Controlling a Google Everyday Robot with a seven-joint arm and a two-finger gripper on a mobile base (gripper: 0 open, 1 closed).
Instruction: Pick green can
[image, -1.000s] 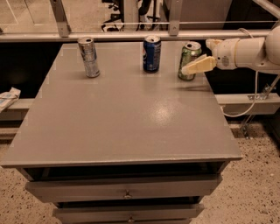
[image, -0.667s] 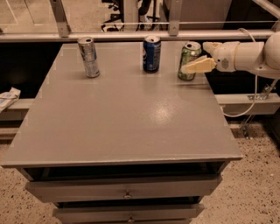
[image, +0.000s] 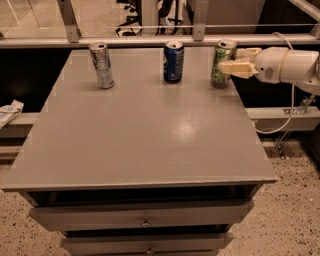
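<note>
Since a second ago the green can had shifted a touch up and to the right, and the gripper had gone with it, sitting flatter than it did. The other two cans hadn't budged.

Sweeping across from the left, the slim silver can stood upright at the upper left of the grey table. The dark blue can stood upright at upper centre, well apart from it. Then came the green can at the upper right, close to the table's far right corner and leaning slightly. The gripper was right up against the can's right side, crossing in front of it. I couldn't tell whether it had clamped on or was merely alongside. Further right, the white arm reached in from the frame's right edge, with a pale cable hanging below it.
</note>
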